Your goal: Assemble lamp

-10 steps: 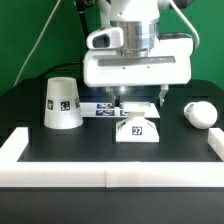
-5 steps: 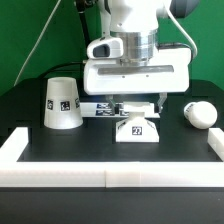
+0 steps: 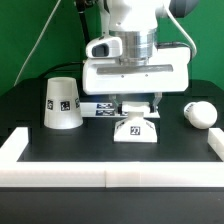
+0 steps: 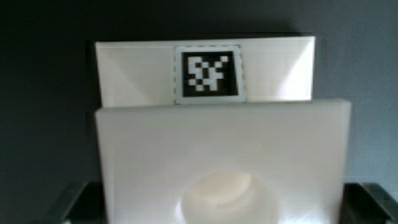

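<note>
The lamp base (image 3: pixel 135 129), a white flat square part with a tag on its front, sits at the table's middle. In the wrist view the base (image 4: pixel 214 120) fills the picture, with its round socket hollow near the jaws. My gripper (image 3: pixel 136 108) is closed on the base, with one finger on each side of its back part. The dark fingertips (image 4: pixel 71 205) show at the base's edges. The cone shade (image 3: pixel 62 103) stands at the exterior view's left. The round-headed bulb (image 3: pixel 200 113) lies at the exterior view's right.
The marker board (image 3: pixel 100 108) lies flat behind the base, partly under the gripper. A raised white border (image 3: pixel 110 172) runs along the table's front and both sides. A green wall stands behind the arm.
The gripper has come down from above the base to straddle its back part. The base has shifted slightly; the shade and bulb have not moved.
</note>
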`<state>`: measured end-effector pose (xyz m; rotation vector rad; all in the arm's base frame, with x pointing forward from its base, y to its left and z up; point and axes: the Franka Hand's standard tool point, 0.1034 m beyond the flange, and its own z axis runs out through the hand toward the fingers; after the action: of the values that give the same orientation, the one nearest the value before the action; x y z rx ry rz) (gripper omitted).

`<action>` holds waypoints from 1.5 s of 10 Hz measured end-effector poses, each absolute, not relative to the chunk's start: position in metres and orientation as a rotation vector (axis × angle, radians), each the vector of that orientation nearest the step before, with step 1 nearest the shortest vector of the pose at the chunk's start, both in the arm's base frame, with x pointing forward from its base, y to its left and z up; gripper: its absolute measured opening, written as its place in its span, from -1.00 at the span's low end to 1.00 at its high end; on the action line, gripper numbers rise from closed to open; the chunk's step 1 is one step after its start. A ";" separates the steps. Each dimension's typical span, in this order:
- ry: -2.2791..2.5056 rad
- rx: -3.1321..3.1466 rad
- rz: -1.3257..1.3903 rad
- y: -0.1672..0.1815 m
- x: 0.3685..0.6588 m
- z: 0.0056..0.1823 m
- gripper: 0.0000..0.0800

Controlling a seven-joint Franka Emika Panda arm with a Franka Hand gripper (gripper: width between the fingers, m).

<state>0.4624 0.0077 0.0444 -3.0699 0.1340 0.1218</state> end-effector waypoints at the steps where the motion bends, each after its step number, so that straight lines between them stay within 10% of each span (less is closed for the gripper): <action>1: 0.134 -3.070 0.122 0.008 0.462 0.044 0.34; 15: -0.064 -3.033 -0.132 0.101 0.597 0.046 0.34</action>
<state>0.5965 0.1011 0.0459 -3.0326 -0.0644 -0.1323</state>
